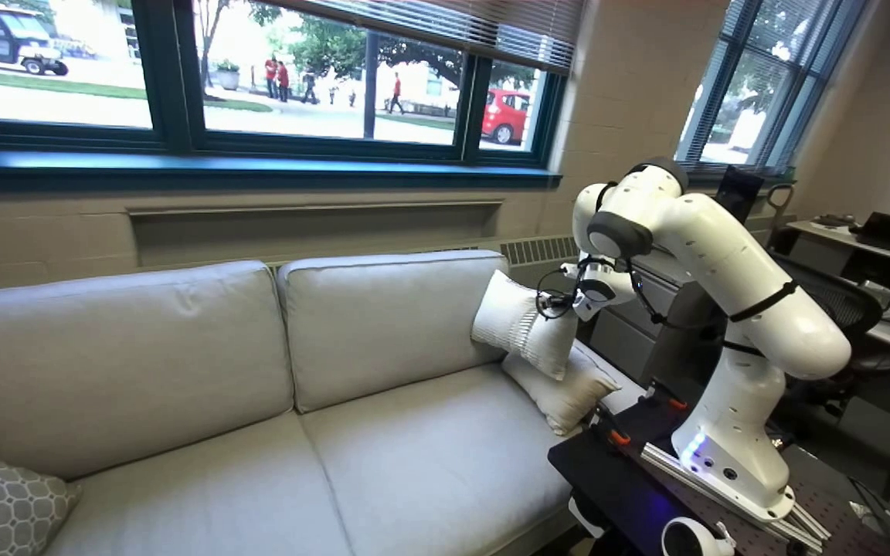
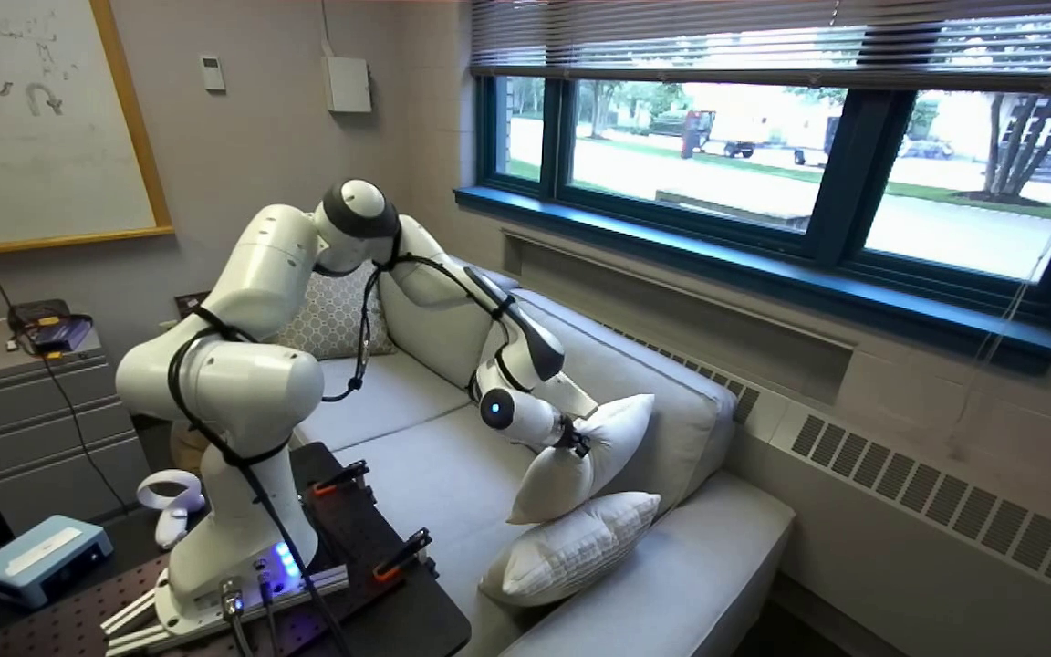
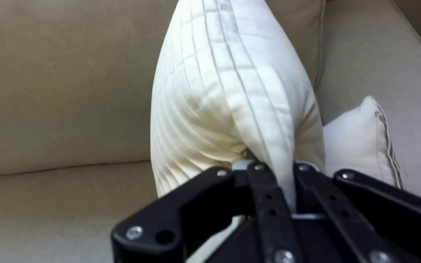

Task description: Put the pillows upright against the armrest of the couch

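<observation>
Daylight fills a teal-framed window behind the light beige-grey couch. The gripper is clamped on the upper pillow, a fold of its cream-white cover pinched between the fingers. The wrist view shows that pinch and the pleats around it closely; in both exterior views the grip is a small dark patch against the cloth. Held tilted, this pillow is in front of the back cushion near the armrest; whether it touches the cushion, I cannot tell. Just below, the lower pillow slants along the armrest's inner side, and any contact between the two pillows is hard to make out. The wrist view catches one corner of it; pale cloth under the gripper's linkage could belong to either pillow.

Farther off, at the couch's opposite end, sits a grey patterned pillow, cropped by the frame in an exterior view; the robot arm hides part of it in an exterior view. A whiteboard with marker drawings, also cropped, appears only in an exterior view; a red hatchback outside likewise shows only in an exterior view.
</observation>
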